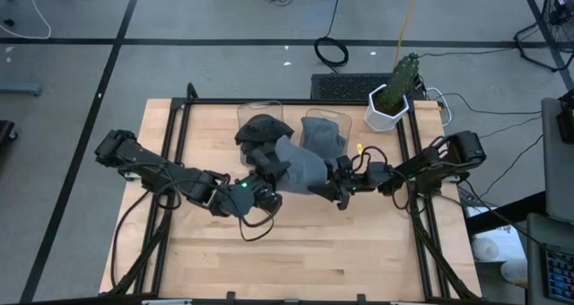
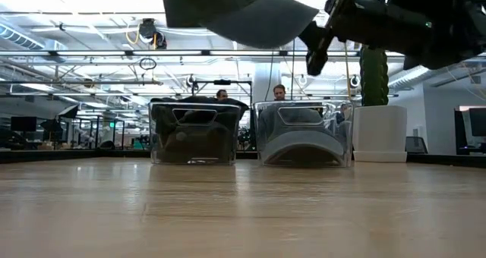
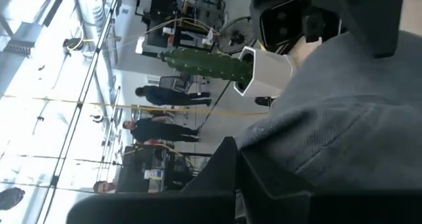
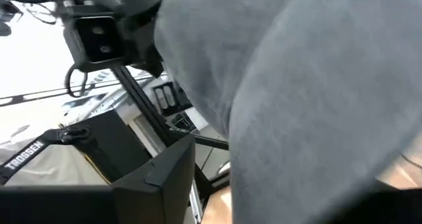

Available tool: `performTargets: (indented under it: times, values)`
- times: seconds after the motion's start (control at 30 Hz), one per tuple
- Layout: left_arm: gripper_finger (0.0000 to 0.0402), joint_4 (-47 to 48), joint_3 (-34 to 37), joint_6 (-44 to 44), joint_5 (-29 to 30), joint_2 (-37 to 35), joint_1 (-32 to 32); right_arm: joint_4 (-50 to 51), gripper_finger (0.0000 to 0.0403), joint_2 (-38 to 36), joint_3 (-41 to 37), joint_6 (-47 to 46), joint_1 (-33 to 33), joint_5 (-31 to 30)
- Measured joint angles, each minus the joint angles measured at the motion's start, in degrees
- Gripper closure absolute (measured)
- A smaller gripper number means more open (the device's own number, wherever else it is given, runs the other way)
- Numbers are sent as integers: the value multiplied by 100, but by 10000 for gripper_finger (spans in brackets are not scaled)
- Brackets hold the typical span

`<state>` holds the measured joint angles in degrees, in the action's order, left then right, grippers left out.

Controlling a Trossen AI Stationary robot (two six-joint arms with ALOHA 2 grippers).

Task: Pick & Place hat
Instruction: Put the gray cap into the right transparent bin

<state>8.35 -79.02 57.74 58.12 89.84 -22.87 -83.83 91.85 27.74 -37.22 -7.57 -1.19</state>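
Grey cap (image 1: 300, 169) held aloft over table centre; left gripper (image 1: 269, 172) clamped on its 9 o'clock edge, right gripper (image 1: 334, 188) gripping 3 o'clock side, jaws part-open

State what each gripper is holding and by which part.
A grey cap hangs in the air between both arms. The left gripper is shut on its left edge; the right gripper grips its right edge, exact part unclear.

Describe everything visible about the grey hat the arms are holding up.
The grey hat is a soft fabric cap with a curved brim. It hangs in the air well above the wooden table, in front of two clear bins. The left gripper is shut on one side of it, and the right gripper meets the other.
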Motion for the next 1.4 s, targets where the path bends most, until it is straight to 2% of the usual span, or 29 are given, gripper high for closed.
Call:
performTargets:
  times: [0.13,0.2,0.27,0.33,0.43,0.5,0.67,0.77,0.93,1.03,1.17,1.3,1.4]
  values:
    - [399,-4,0,-128,33,0,1,-124,250,-104,38,196,0,322]
    - [398,-4,0,-132,38,0,-24,-128,293,-187,38,335,0,568]
    - [398,-16,0,-147,36,0,-44,-122,354,-218,38,432,3,795]
    - [399,-11,0,-191,10,0,-52,-122,388,-229,38,585,7,986]
    - [393,-46,0,-577,26,0,-78,-116,397,-229,38,617,7,1027]
    - [374,-245,0,-1020,151,0,-96,-77,398,-233,31,665,7,1015]
    - [288,-833,0,-1769,832,1,-146,-6,400,-236,23,681,77,978]
    - [224,-1286,2,-1630,1621,-63,-253,21,401,-236,23,680,149,821]
    - [133,-2310,-4,-532,2921,-75,-413,118,402,-227,5,687,305,710]
    - [99,-2716,-4,-664,3199,-80,-539,-21,402,-238,5,774,315,326]
    - [85,-2801,-4,-1479,3196,-186,-720,-256,402,-432,7,1327,334,-292]
    - [100,-2797,-7,-2300,3163,-202,-823,-350,402,-777,7,2172,339,-1116]
    - [117,-2547,-4,-3128,2697,-187,-913,-592,402,-1076,7,2674,339,-1255]
